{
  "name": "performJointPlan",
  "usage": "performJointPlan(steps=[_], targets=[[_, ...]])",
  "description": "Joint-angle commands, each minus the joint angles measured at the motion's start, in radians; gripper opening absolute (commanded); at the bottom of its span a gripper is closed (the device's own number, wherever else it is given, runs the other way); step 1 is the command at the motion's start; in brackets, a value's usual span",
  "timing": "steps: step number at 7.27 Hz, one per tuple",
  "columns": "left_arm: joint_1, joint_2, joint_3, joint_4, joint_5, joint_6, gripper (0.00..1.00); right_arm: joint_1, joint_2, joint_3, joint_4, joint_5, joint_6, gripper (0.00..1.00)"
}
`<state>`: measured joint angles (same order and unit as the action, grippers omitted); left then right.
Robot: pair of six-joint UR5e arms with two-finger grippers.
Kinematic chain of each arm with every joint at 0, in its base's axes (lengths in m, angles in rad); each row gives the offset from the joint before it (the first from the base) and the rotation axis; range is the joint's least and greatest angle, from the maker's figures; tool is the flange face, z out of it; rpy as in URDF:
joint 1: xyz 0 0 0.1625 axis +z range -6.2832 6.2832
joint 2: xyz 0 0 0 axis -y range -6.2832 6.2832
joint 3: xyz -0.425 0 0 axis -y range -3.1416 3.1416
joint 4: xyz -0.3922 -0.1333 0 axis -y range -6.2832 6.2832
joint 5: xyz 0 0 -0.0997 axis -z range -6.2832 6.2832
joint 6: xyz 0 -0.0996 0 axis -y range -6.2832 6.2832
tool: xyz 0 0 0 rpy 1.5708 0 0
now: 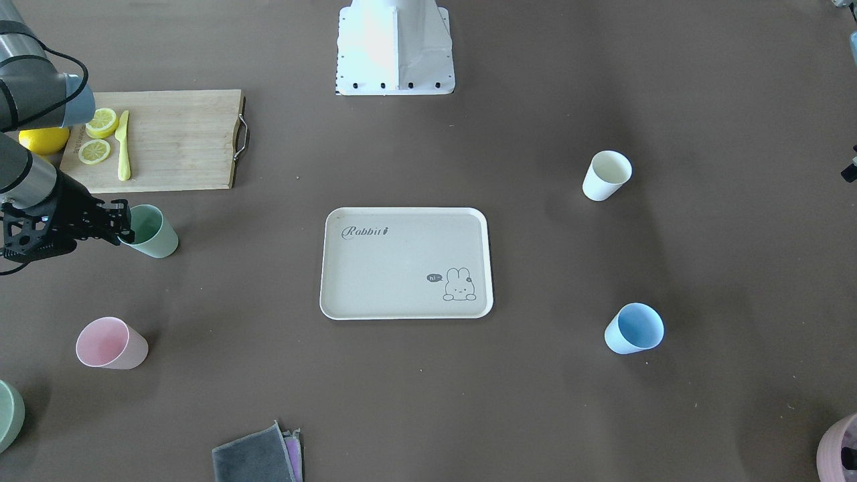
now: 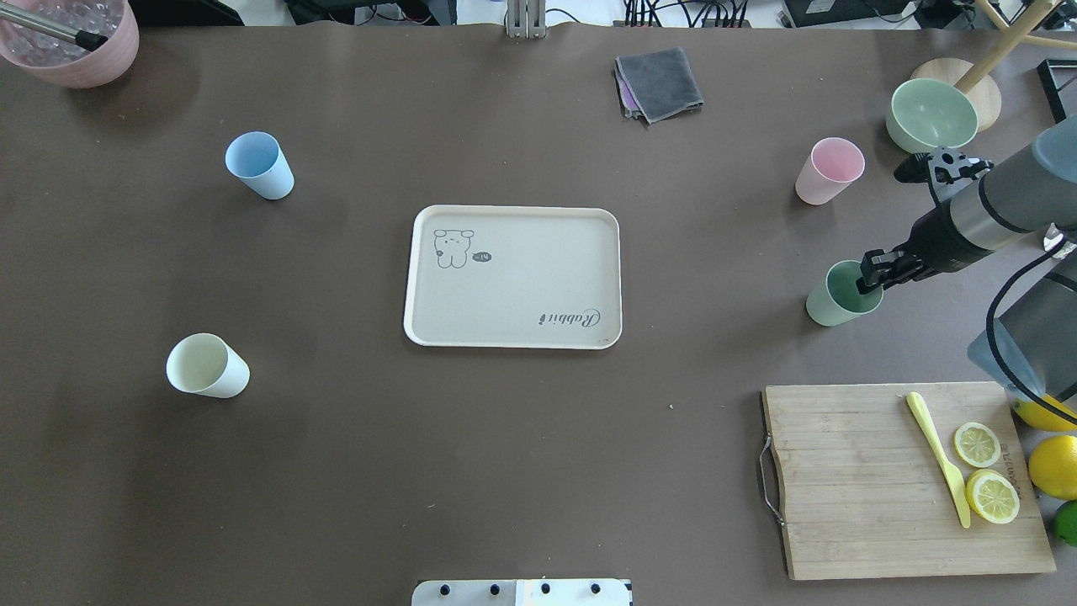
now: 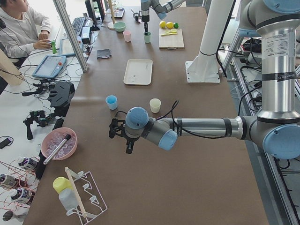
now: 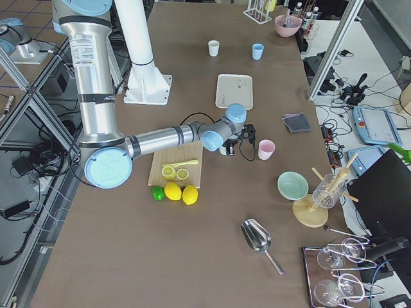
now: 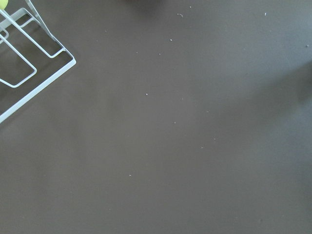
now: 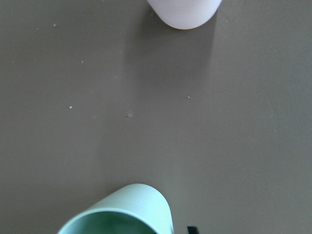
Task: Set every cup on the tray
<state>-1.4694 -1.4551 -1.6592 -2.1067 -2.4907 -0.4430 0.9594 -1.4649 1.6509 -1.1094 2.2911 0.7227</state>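
Note:
The cream "Rabbit" tray (image 1: 405, 214) lies empty at the table's middle and also shows in the overhead view (image 2: 513, 212). A green cup (image 1: 157, 234) (image 2: 829, 307) stands upright to its side. My right gripper (image 1: 124, 224) (image 2: 871, 271) is at this cup's rim, jaws closing, one finger over the cup's mouth. The cup's rim fills the bottom of the right wrist view (image 6: 131, 207). A pink cup (image 2: 829, 168), a blue cup (image 2: 259, 164) and a white cup (image 2: 206, 366) stand apart on the table. My left gripper (image 3: 119, 136) hovers over bare table; it is open.
A wooden cutting board (image 2: 867, 480) with lemon slices and a yellow knife lies near my right arm. A green bowl (image 2: 932, 114), a grey cloth (image 2: 660, 82) and a pink bowl (image 2: 80, 59) sit along the far edge. A wire rack (image 5: 29, 73) is near my left gripper.

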Motion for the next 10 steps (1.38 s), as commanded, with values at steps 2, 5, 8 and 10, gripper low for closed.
performJointPlan(steps=[2,5,8,10], targets=[[0.223,0.045,-0.205,-0.041,0.138,-0.444,0.98,-0.025,0.177,-0.010,-0.014,0.002,0.224,0.00],[0.493,0.044,-0.267,-0.048,0.314,-0.646,0.97,-0.141,0.368,-0.040,-0.015,-0.060,0.481,0.00],[0.688,0.012,-0.267,-0.075,0.430,-0.773,0.90,-0.238,0.468,-0.109,-0.010,-0.174,0.561,0.00],[0.736,-0.013,-0.267,-0.075,0.444,-0.812,0.89,-0.267,0.468,-0.112,-0.006,-0.194,0.578,0.00]])
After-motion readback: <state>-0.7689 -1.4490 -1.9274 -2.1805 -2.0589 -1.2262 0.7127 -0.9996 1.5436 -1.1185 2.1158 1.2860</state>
